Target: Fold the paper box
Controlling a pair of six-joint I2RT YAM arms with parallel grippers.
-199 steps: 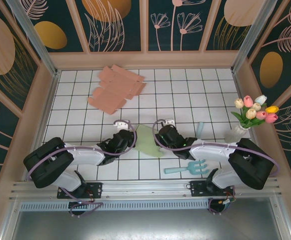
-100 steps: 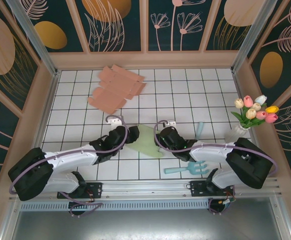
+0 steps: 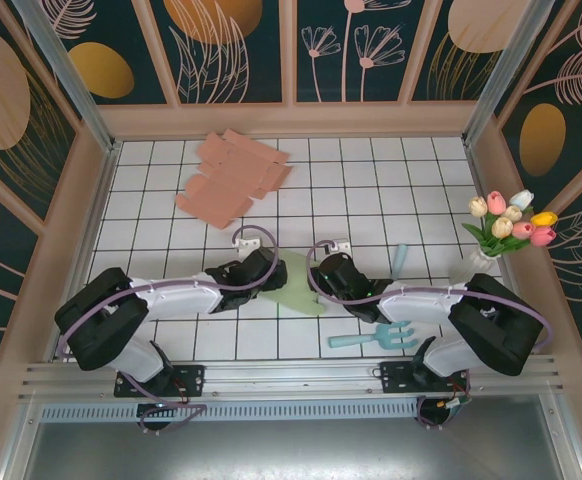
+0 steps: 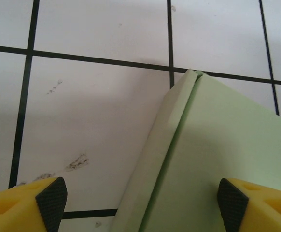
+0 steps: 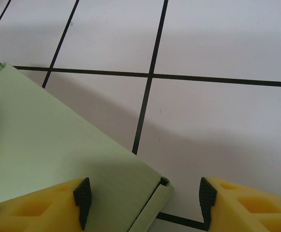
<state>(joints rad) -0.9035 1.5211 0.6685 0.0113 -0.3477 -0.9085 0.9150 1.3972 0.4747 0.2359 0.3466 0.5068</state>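
The pale green paper box (image 3: 296, 282) lies flat on the tiled table between my two grippers. My left gripper (image 3: 267, 268) is at its left edge. In the left wrist view the left gripper (image 4: 141, 207) is open, and the box's folded left edge (image 4: 164, 145) runs up between the wide-apart fingertips (image 4: 51, 202). My right gripper (image 3: 327, 272) is at the box's right side. In the right wrist view the right gripper (image 5: 144, 199) is open over the box's corner (image 5: 162, 186), with the green panel (image 5: 49, 145) under its left finger. Neither gripper clamps the box.
A pile of flat pink cardboard blanks (image 3: 233, 178) lies at the back left. A light blue garden fork (image 3: 376, 337) and a blue trowel handle (image 3: 399, 258) lie near the right arm. A vase of tulips (image 3: 506, 225) stands at the right wall.
My left gripper has opened wide at the green box's left edge. The right gripper and the box have stayed almost still.
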